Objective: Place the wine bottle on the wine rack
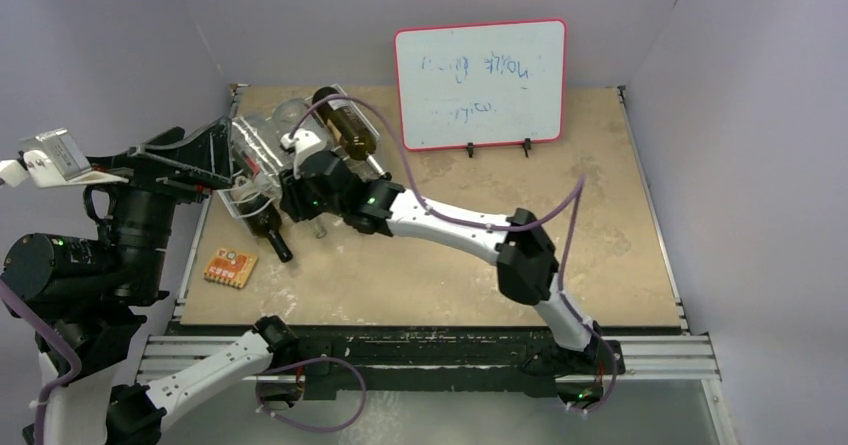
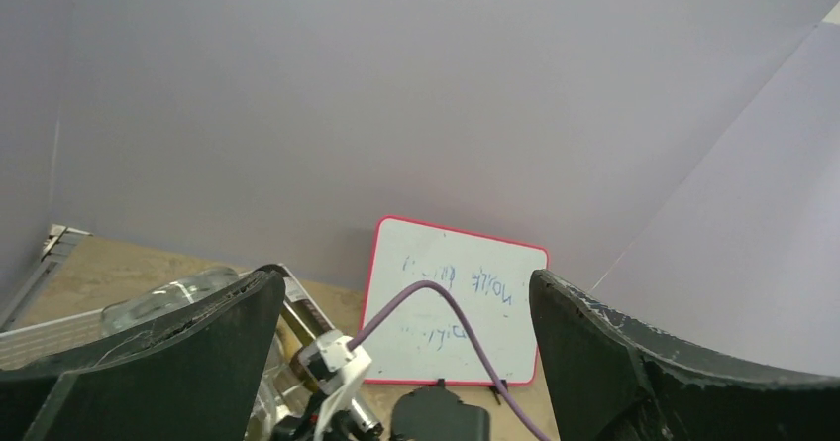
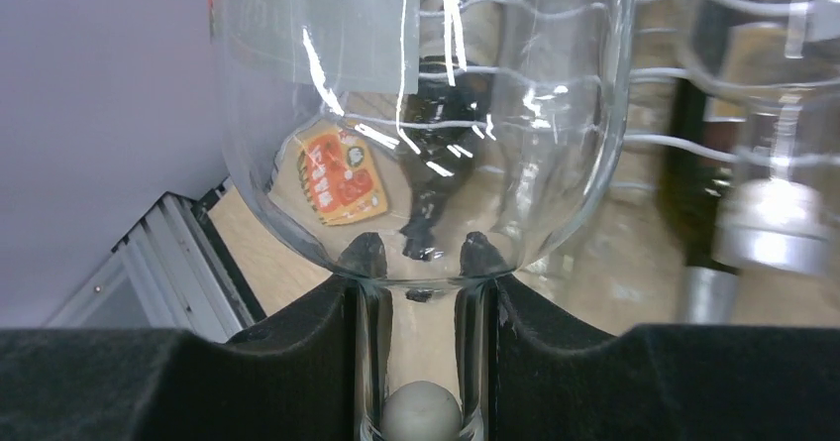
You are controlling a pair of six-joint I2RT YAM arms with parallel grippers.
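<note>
Right jaws: narrowed onto the neck of the clear wine bottle (image 3: pixel 426 114), one black pad (image 3: pixel 248 372) on each side. The grip looks centred.
Wine bottle: held in the air with its body pointing away from your wrist, above the white rods of the wine rack (image 3: pixel 654 140) at the back left of the desk (image 1: pixel 450 275). It does not rest in a trough yet.
Neighbours: a dark bottle (image 3: pixel 693 164) lies in the rack beneath it, and a brown bottle (image 1: pixel 345 125) sits up on the rack.
Seating: lower gently until a dip in the rods cradles the body with the neck level. Then part the jaws slowly and draw straight back along the neck.
Risk: the glass is slick and round, so letting go early could send it rolling into the dark bottle.
Left jaws: wide apart, empty, raised well clear and facing the whiteboard (image 2: pixel 456 302). Leave them there.
</note>
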